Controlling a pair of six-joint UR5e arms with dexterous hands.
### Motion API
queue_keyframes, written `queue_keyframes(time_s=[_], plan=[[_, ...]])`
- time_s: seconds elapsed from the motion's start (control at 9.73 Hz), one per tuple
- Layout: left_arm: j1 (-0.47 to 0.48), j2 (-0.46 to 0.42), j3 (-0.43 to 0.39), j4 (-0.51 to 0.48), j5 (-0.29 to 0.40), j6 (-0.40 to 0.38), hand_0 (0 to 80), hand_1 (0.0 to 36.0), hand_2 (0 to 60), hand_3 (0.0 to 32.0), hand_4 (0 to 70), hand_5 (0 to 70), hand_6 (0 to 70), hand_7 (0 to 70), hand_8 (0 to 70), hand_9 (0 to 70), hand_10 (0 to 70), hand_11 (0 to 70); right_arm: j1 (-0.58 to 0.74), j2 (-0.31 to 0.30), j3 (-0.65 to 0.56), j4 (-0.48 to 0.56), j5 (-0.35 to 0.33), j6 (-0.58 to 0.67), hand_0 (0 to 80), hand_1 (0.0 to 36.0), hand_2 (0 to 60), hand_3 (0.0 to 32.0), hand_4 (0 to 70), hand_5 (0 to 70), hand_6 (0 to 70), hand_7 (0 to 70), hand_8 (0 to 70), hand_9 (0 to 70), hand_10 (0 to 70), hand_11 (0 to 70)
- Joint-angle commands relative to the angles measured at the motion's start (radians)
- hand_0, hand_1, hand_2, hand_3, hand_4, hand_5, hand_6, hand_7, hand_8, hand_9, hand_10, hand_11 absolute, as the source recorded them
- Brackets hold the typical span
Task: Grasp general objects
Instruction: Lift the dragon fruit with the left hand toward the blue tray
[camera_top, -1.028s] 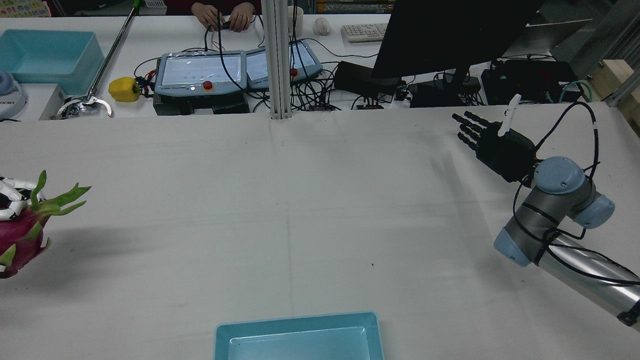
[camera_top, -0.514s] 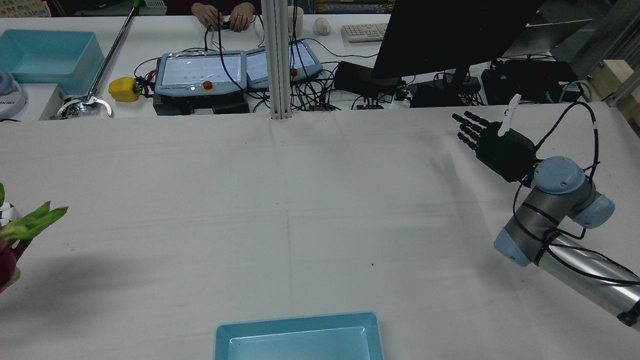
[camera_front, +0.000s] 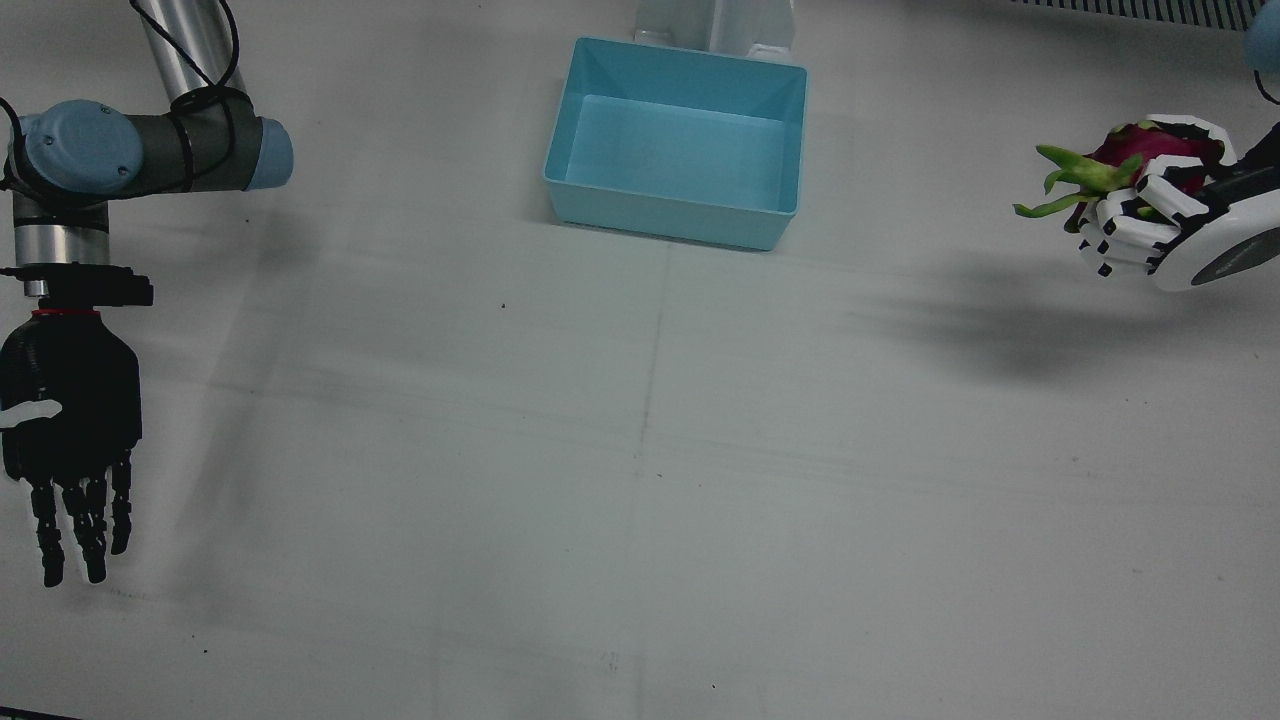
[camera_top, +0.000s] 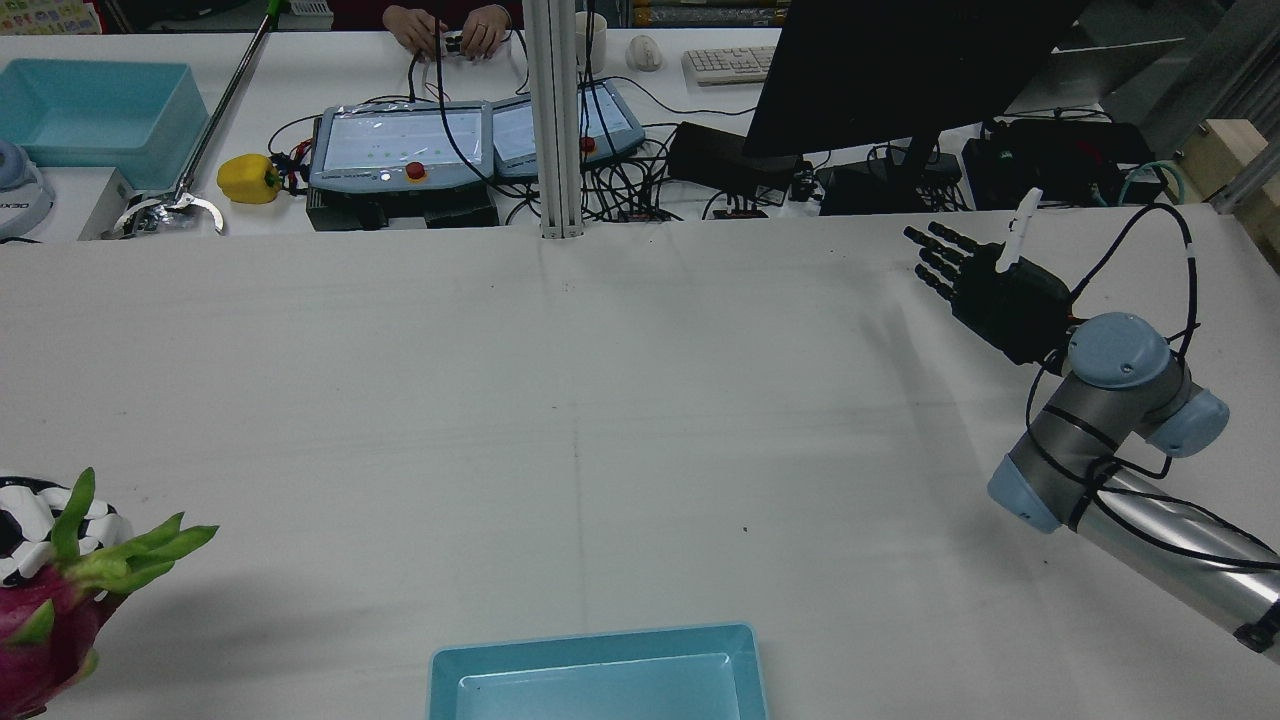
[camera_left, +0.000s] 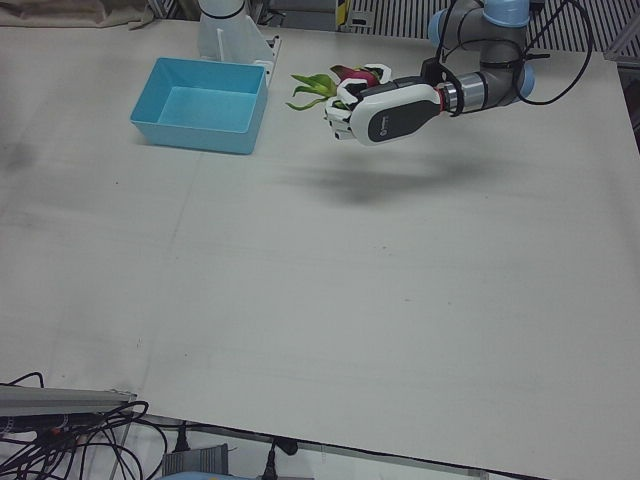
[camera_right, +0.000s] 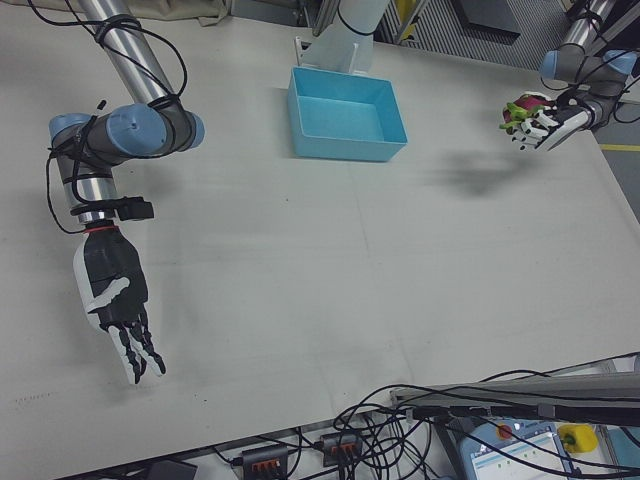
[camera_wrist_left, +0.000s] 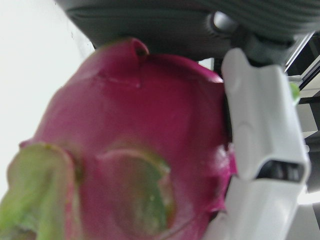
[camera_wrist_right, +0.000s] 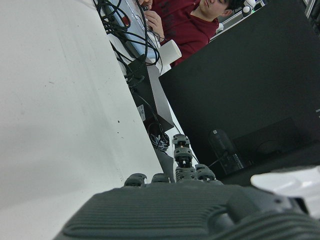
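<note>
A magenta dragon fruit (camera_front: 1135, 155) with green leaf tips is held in the air by my white left hand (camera_front: 1150, 225), whose fingers wrap around it. It shows at the left edge of the rear view (camera_top: 45, 610), in the left-front view (camera_left: 335, 85), in the right-front view (camera_right: 522, 110), and fills the left hand view (camera_wrist_left: 135, 150). My black right hand (camera_front: 70, 440) hovers open and empty over the far side of the table; it also shows in the rear view (camera_top: 985, 285) and the right-front view (camera_right: 115, 300).
An empty blue bin (camera_front: 680, 140) stands on the white table at the robot's near edge, between the arms; it also shows in the rear view (camera_top: 600, 680). Beyond the table are tablets (camera_top: 400, 145), cables, a monitor (camera_top: 900, 70) and a yellow pepper (camera_top: 248, 178).
My left hand has carried the dragon fruit back toward the robot's side and slightly inward from the table's left edge. The right arm has not moved.
</note>
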Motion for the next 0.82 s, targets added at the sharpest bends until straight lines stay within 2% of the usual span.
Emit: queue_keyframes(time_s=[0.0,0.1,0.51,0.62,0.72], plan=[[0.107,-0.150,0.010,0.086,-0.001,0.004,80.0,36.0,60.0,0.0,70.0,70.0,70.0,70.0,70.0,70.0,70.0,70.0,0.000,0.000,0.000,0.001,0.000,0.000,0.0,0.0,0.0,0.0,0.0,0.0,0.0,0.0,0.0,0.0,0.0,0.0],[0.122,-0.221,0.033,0.124,-0.003,0.010,80.0,36.0,60.0,0.0,70.0,70.0,70.0,70.0,70.0,70.0,70.0,70.0,0.000,0.000,-0.002,0.001,0.000,0.000,0.0,0.0,0.0,0.0,0.0,0.0,0.0,0.0,0.0,0.0,0.0,0.0],[0.156,-0.361,0.030,0.259,-0.017,0.028,80.0,36.0,60.0,0.0,70.0,70.0,70.0,70.0,70.0,70.0,70.0,70.0,0.000,0.000,-0.002,0.001,0.000,0.000,0.0,0.0,0.0,0.0,0.0,0.0,0.0,0.0,0.0,0.0,0.0,0.0],[0.188,-0.383,0.032,0.267,-0.038,0.033,80.0,36.0,60.0,0.0,70.0,70.0,70.0,70.0,70.0,70.0,70.0,70.0,0.000,0.000,-0.002,0.001,0.000,0.000,0.0,0.0,0.0,0.0,0.0,0.0,0.0,0.0,0.0,0.0,0.0,0.0],[0.261,-0.405,0.033,0.267,-0.090,0.045,80.0,36.0,60.0,0.0,70.0,70.0,70.0,70.0,70.0,70.0,70.0,70.0,0.000,0.000,-0.002,0.001,0.000,0.000,0.0,0.0,0.0,0.0,0.0,0.0,0.0,0.0,0.0,0.0,0.0,0.0]])
